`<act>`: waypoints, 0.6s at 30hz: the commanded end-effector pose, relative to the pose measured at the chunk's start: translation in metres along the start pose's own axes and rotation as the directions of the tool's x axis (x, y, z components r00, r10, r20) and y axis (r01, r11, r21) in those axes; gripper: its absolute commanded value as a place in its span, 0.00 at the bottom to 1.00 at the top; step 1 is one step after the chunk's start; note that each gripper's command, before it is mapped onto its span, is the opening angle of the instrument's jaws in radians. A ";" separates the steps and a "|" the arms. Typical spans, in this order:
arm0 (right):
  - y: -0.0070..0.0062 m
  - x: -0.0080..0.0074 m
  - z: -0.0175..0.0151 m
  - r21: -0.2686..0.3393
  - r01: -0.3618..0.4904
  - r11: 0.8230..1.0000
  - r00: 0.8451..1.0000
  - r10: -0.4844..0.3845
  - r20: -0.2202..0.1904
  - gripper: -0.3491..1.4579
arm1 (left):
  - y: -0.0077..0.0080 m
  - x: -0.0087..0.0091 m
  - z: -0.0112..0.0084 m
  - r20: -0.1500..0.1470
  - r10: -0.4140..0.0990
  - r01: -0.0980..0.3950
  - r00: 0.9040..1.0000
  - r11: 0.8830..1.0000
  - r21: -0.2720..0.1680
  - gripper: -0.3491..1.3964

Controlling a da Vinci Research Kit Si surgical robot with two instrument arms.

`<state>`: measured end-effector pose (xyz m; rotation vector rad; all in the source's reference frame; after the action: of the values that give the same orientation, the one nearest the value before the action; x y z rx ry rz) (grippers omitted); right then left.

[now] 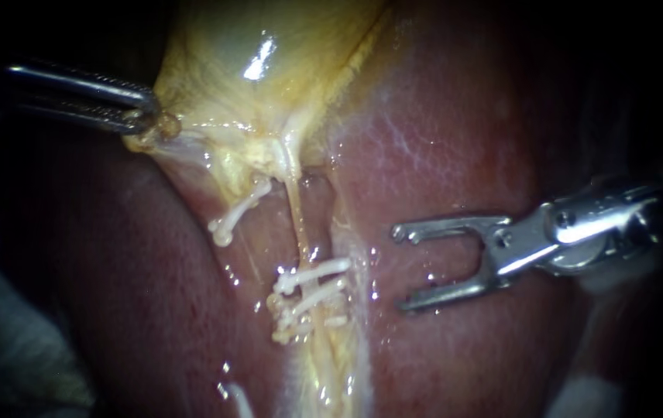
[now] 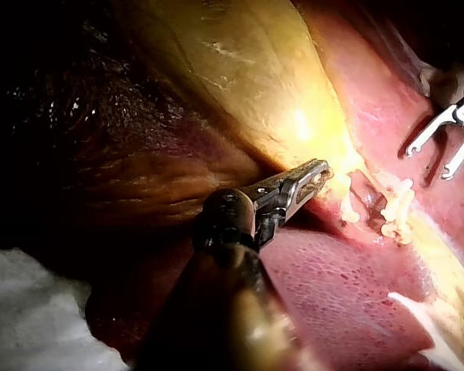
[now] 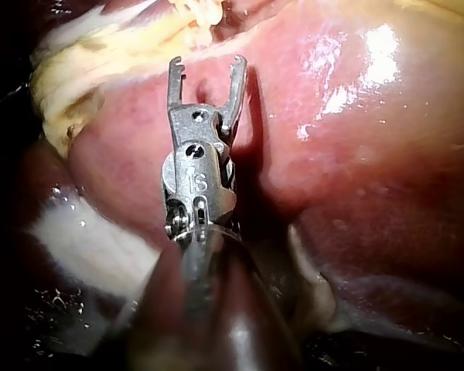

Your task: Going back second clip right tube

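Left instrument (image 1: 142, 116) comes in from the left, shaft nearly level, and its jaws are clamped on the lower edge of the gallbladder (image 1: 269, 62), pinching the yellow tissue from both sides. From its own wrist camera the left instrument (image 2: 315, 175) has the same bite, its tip buried in that yellow fringe.

Over to the right instrument (image 1: 401, 268): shaft angling in from the right, jaws spread wide like a fork, nothing between them. It hangs over the liver (image 1: 455, 139), tips pointing at the right tube (image 1: 298, 220) but apart from it. The wrist camera shows the right instrument (image 3: 206, 68) with a plain gap between the jaws and red liver beneath.

The right tube runs down from the gallbladder's neck, with a stack of white clips (image 1: 312, 298) across its lower stretch, just beside the open jaws. A lone clip (image 1: 235, 215) sits further left.
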<state>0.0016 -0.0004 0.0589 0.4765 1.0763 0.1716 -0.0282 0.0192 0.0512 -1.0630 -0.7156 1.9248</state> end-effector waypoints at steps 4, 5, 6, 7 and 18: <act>0.0004 0.0006 -0.0007 0.001 0.000 1.000 1.000 0.000 -0.001 0.47 | -0.0004 -0.0004 0.0008 -0.002 0.002 -0.002 1.000 1.000 0.004 0.00; 0.0004 0.0007 -0.0009 0.002 0.000 1.000 1.000 0.000 -0.001 0.47 | -0.0005 -0.0006 0.0011 -0.003 0.003 -0.003 1.000 1.000 0.005 0.00; 0.0005 0.0007 -0.0011 0.002 -0.001 1.000 1.000 0.001 -0.001 0.47 | -0.0007 -0.0008 0.0017 -0.004 0.005 -0.005 1.000 1.000 0.008 0.00; 0.0005 0.0007 -0.0012 0.002 -0.001 1.000 1.000 0.001 -0.001 0.47 | -0.0008 -0.0010 0.0021 -0.005 0.006 -0.006 1.000 1.000 0.011 0.00; 0.0008 0.0011 -0.0020 0.001 -0.006 1.000 1.000 0.006 -0.002 0.47 | -0.0031 -0.0025 0.0081 0.016 0.021 -0.021 1.000 1.000 -0.004 0.00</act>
<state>0.0005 0.0013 0.0577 0.4811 1.0766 0.1766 -0.0333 0.0179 0.0586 -1.0629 -0.7196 1.9541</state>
